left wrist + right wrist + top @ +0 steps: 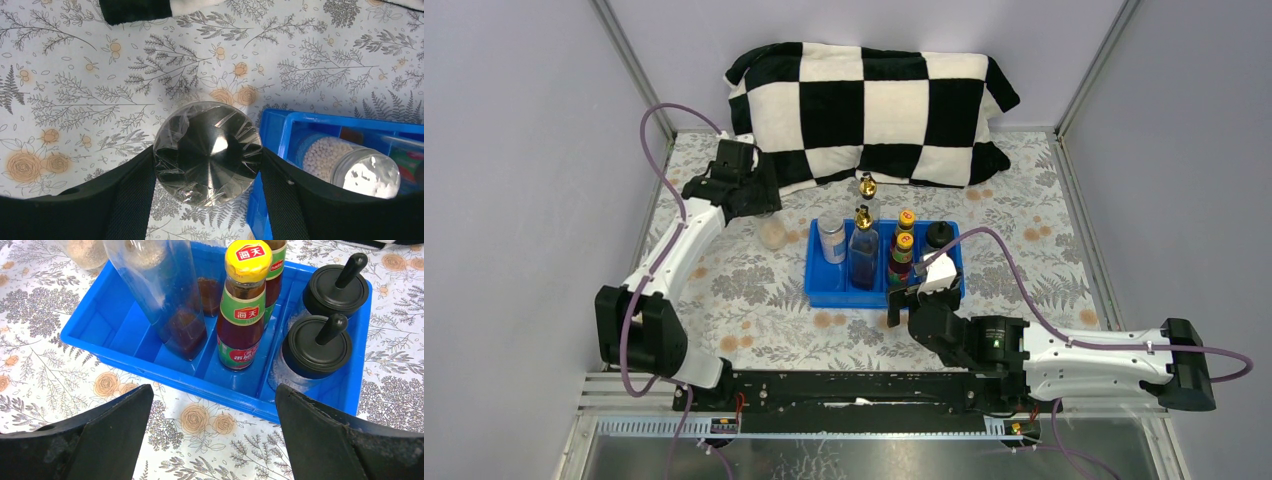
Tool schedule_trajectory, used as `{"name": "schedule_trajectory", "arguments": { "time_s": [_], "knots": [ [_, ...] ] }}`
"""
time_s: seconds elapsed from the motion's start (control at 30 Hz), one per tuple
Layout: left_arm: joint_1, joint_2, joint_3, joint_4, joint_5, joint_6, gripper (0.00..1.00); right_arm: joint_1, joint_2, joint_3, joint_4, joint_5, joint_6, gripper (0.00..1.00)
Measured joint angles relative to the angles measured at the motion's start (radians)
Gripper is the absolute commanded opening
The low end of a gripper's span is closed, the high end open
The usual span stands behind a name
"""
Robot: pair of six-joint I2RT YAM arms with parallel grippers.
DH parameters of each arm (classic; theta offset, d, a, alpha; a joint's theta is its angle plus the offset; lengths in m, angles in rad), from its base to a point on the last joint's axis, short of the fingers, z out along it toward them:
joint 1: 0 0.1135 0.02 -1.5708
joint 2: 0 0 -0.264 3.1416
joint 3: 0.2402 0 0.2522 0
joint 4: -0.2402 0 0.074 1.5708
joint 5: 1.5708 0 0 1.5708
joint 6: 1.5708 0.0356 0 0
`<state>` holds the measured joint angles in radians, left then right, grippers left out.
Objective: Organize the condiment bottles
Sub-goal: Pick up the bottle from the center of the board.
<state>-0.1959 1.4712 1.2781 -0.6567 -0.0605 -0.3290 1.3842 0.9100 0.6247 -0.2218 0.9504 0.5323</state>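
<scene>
**Q:** What is left?

**A:** One grey-lidded jar (207,152), clamped in the left tool (207,197), sits just beside the blue tray (824,290), outside it. Seven condiment bottles (904,245) stand inside. The right tool (212,440) gapes empty.

We open on a black-and-white checked cushion (869,110), slumped against the back wall (864,20), which is pale lilac-grey and softly, evenly lit. To the left of the cushion stands a plain side wall (514,150), and another one (1184,150) is to its right. Slim metal posts (629,60) climb the corners. In front of the cushion spreads the table (1064,200), its white cloth printed with grey ferns and orange roses. Far in front of the cushion, beyond the cloth, we catch a ribbed metal strip (874,425).
</scene>
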Motion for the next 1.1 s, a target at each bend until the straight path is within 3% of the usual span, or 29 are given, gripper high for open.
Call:
{"name": "schedule_trajectory", "arguments": {
  "time_s": [0.77,1.1],
  "knots": [
    [-0.114,-0.164,-0.118,-0.036,-0.060,-0.032,0.50,0.000,0.006,0.000,0.004,-0.002,0.000,1.00],
    [-0.227,-0.225,-0.123,-0.084,-0.117,-0.066,0.49,0.000,0.003,0.000,0.003,-0.003,0.000,1.00]
  ]
}}
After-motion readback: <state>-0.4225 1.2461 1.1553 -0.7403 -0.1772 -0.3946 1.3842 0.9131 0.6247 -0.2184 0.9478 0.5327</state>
